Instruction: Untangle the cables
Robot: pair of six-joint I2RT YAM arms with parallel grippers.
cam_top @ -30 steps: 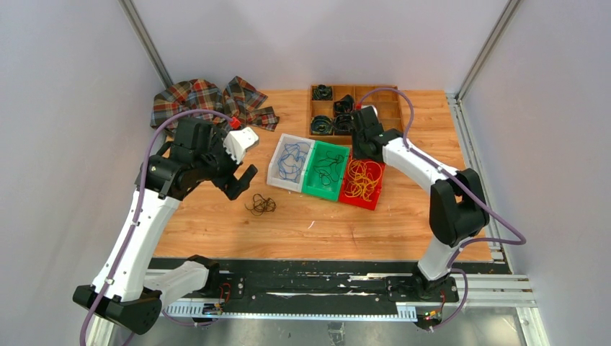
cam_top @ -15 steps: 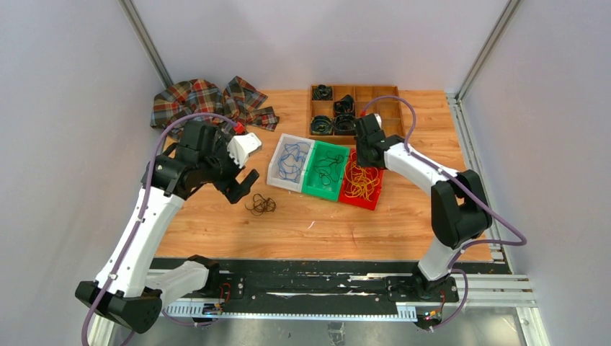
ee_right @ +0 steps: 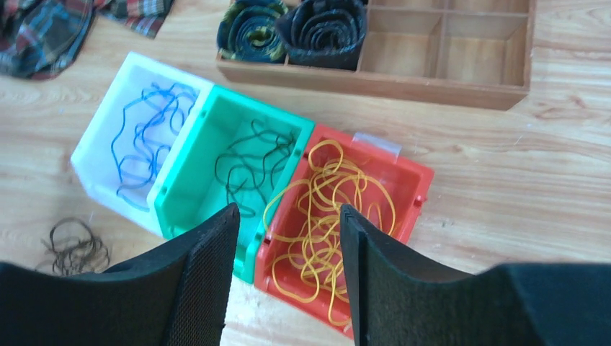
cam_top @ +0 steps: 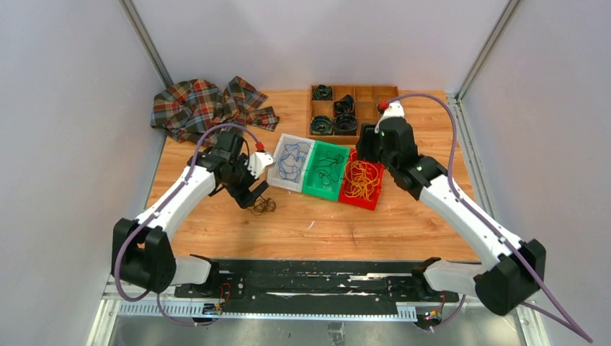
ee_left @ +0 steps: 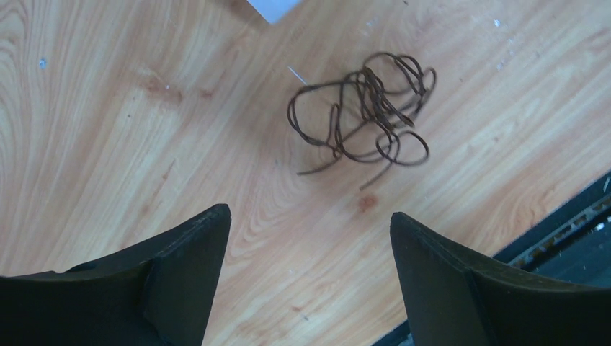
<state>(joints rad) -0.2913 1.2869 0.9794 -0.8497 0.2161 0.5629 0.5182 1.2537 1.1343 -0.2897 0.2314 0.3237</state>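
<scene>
Cables (ee_left: 360, 108) lie tangled on the table (ee_left: 108, 108) at one o'clock from the left gripper (ee_left: 310, 216), its jaws spread and empty, while the right gripper (ee_right: 288, 213) hangs likewise over the red bin (ee_right: 425, 176).

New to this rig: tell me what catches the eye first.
Three plastic bins sit in a row mid-table: a white bin with blue wire strands, a green bin with dark strands, a red bin with yellow-orange strands. Near the white bin, a dark tangle of thin wire loops lies on the wooden table, just ahead of the open left gripper.
</scene>
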